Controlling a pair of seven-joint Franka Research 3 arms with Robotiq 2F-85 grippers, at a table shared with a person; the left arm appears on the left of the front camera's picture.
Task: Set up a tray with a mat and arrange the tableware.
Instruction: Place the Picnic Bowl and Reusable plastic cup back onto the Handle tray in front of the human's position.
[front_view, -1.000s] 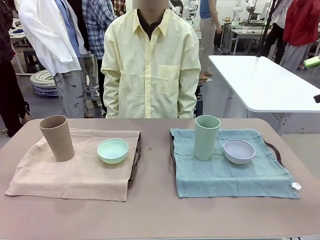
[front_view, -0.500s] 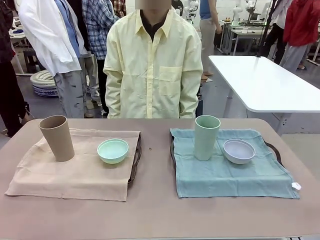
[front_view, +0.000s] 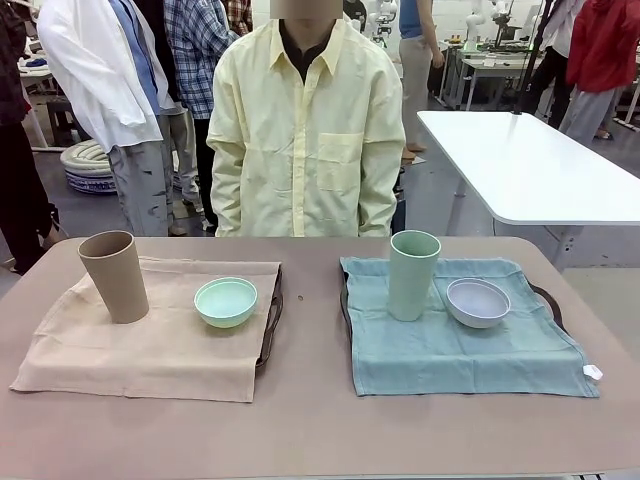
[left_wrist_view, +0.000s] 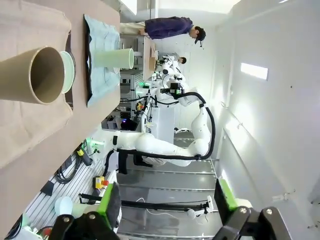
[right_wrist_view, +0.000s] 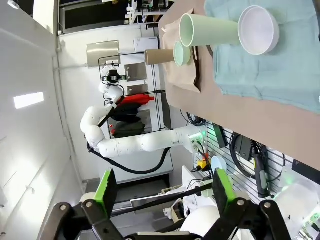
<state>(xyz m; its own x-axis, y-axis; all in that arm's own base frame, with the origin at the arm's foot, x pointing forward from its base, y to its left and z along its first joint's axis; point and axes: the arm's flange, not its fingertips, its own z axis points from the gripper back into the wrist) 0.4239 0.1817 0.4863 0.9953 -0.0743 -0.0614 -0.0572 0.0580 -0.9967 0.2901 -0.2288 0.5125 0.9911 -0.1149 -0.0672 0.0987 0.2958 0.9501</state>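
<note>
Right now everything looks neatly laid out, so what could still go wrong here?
The tall tan-brown tumbler and tall pale green tumbler stand upright on loose cloth, the beige mat and the teal mat; a tug or nudge might tip them. The mint green bowl sits near its mat's edge, so shifting cloth could slide it off. The beige mat overhangs its dark tray and could snag.

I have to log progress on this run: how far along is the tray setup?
It looks done: the tan tumbler and mint bowl sit on the beige mat, the green tumbler and lavender bowl on the teal mat. Both grippers are open and empty. Nothing visibly remains.
</note>
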